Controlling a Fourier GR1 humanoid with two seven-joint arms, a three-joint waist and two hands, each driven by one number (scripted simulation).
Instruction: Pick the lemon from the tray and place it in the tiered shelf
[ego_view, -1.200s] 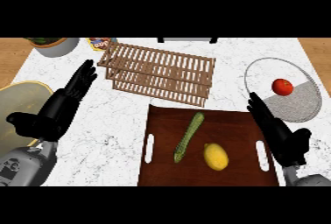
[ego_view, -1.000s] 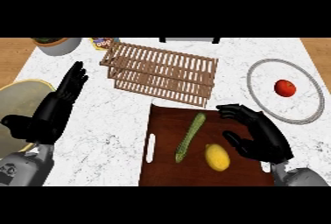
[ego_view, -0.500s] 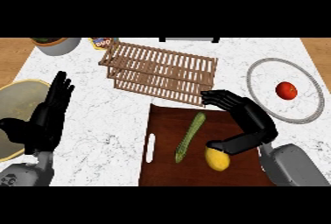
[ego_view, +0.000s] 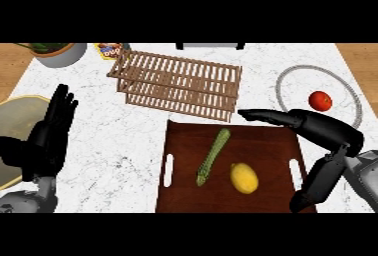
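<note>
Centrally, tray holding lemon and cucumber, tomato on plate

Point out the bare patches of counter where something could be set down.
Bare marble lies between the left hand and the tray, below the tiered shelf. A narrower strip runs between the shelf and the round plate with the tomato. The tray is crowded: lemon, long green vegetable, right hand above.
</note>
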